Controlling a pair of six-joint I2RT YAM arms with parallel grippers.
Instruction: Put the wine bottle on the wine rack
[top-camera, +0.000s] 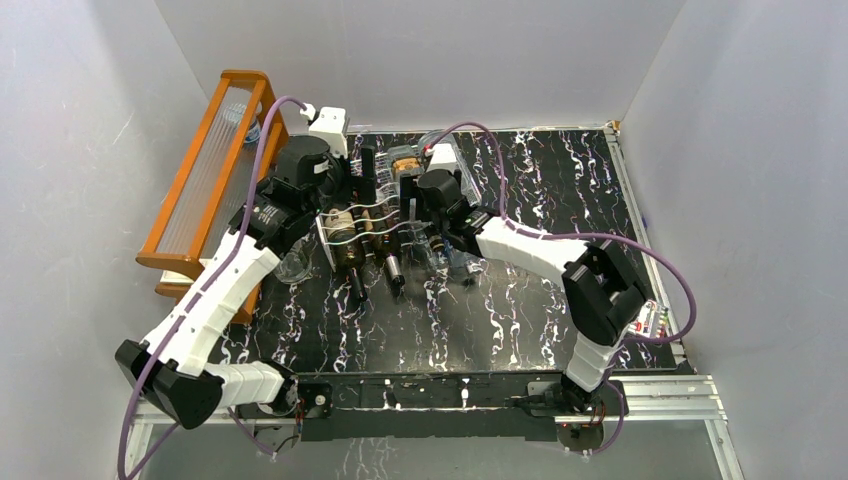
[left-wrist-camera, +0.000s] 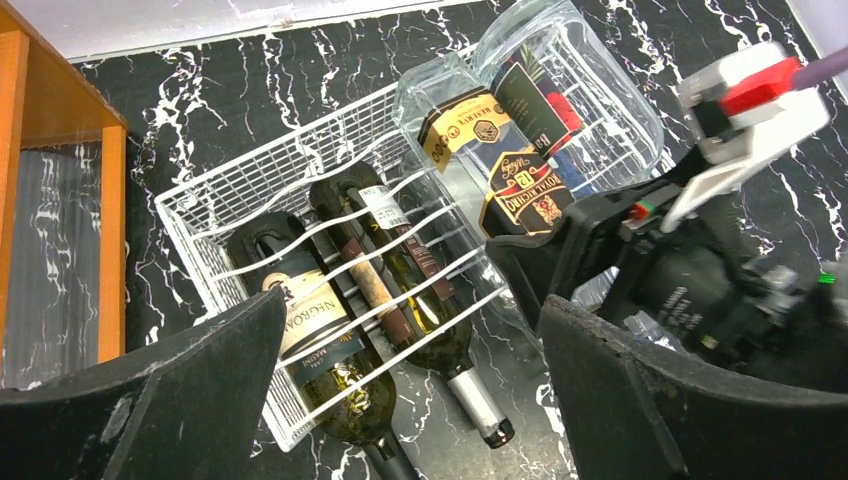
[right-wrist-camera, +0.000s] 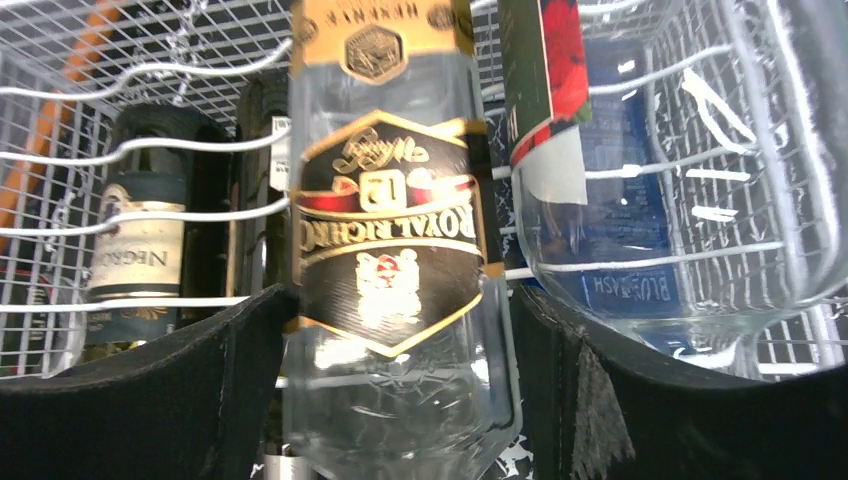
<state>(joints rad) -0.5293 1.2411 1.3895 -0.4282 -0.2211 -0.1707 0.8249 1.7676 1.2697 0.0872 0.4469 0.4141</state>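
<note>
The silver-white wire wine rack (left-wrist-camera: 200, 200) lies flat on the black marbled table. The wine bottle (right-wrist-camera: 390, 230), clear and square with a black and gold label, lies in a groove of the rack (right-wrist-camera: 60, 60) beside two dark bottles. My right gripper (right-wrist-camera: 400, 300) straddles its lower body, a finger hard against each side; I cannot make out whether they press it. In the left wrist view the same bottle (left-wrist-camera: 520, 185) shows with the right arm over it. My left gripper (left-wrist-camera: 412, 310) hangs open and empty above the back left part of the rack.
Two dark green bottles (left-wrist-camera: 300, 320) (left-wrist-camera: 400, 260) fill the rack's left grooves, necks sticking out over the table. A rounder clear bottle (right-wrist-camera: 650, 200) with a red and blue label lies to the right. A tall orange wooden shelf (top-camera: 215, 170) stands along the left wall.
</note>
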